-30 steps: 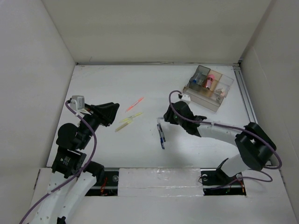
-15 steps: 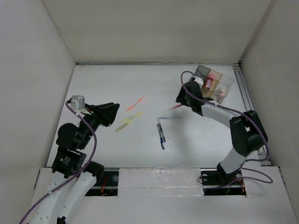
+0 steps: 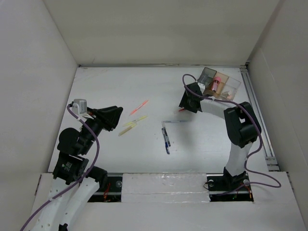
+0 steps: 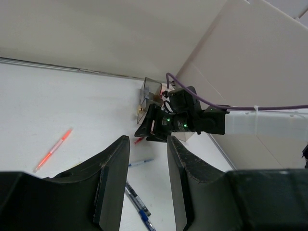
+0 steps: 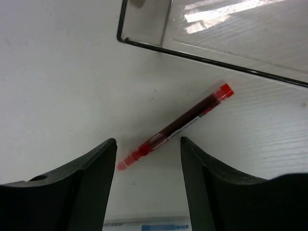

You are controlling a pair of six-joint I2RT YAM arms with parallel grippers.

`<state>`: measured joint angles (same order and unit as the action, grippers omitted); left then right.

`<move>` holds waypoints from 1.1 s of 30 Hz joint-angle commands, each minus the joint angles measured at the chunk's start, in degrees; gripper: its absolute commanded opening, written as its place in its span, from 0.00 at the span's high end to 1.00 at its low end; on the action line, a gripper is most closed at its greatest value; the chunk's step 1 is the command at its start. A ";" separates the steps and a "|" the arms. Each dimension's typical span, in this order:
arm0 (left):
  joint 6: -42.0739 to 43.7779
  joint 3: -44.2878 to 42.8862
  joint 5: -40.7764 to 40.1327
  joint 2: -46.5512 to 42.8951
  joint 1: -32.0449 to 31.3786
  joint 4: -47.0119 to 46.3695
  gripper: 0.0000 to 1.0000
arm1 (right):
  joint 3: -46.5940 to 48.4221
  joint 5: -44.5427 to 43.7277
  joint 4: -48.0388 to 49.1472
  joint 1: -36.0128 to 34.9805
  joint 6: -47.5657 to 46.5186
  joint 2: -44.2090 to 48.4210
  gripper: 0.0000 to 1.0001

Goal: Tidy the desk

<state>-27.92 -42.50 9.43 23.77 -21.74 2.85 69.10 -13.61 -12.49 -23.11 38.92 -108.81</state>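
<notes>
- Slippage is threatening the red pen [image 5: 175, 126] — it is lying aslant on the tabletop [image 5: 57, 72], just outside the organizer [image 5: 216, 54] wall, with the right jaws spread over it, pinching nothing.
- Closing off-centre, they are risking rolling it against that wall.
- Left jaws, well apart from the organizer, are hanging part-spread and empty.

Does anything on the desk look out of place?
Yes. Pens lie loose on the desk, outside the organizer: a red pen just beside its wall, blue pens mid-desk, a pink pen and yellow ones farther left.
</notes>
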 commanded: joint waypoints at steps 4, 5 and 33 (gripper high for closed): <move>0.76 -0.65 0.76 -0.83 0.12 -2.41 0.67 | 3.50 -1.86 -1.48 -2.81 3.10 -2.72 0.51; 0.76 -0.74 0.68 -0.92 0.12 -2.50 0.67 | 3.41 -3.25 -1.57 -2.81 3.27 -2.98 0.58; 0.85 -0.83 0.41 -2.06 0.12 -2.41 0.67 | 0.69 -11.70 8.29 -7.22 -14.99 17.56 0.98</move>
<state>-27.88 -42.50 9.43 22.74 -21.74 2.85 69.30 -20.21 -8.80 -32.21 33.32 -98.98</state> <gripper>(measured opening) 0.330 0.151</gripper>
